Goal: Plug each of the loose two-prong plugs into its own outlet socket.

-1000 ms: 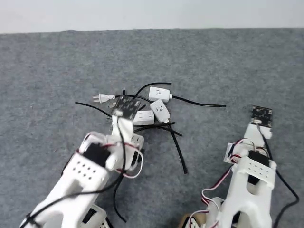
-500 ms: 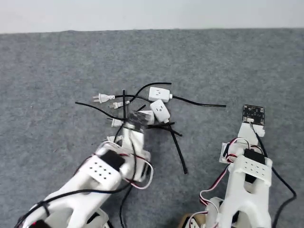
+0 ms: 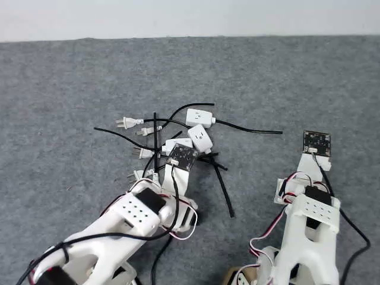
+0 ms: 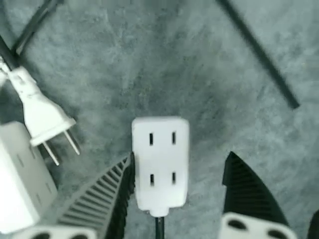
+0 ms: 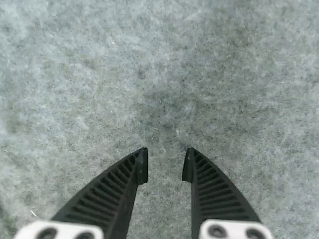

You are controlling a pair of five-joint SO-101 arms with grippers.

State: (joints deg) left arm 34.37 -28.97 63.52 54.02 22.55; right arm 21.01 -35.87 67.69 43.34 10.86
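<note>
While the left pincer (image 4: 181,158) stands released around one white socket (image 4: 160,164), one finger (image 4: 112,199) touching its side, one plug (image 4: 44,115) lies just beside that finger and a second socket (image 4: 17,179) beyond it. From above, three sockets and at least three plugs show among tangled cords (image 3: 249,128) by this pincer. Well apart, the right pincer (image 5: 166,152) hangs released over the grey surface (image 5: 159,74).

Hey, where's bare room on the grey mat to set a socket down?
Bare: the far strip of mat along the wall, and the patch between the black cord and the right tool. Crowded: the tangle of plugs and sockets.
</note>
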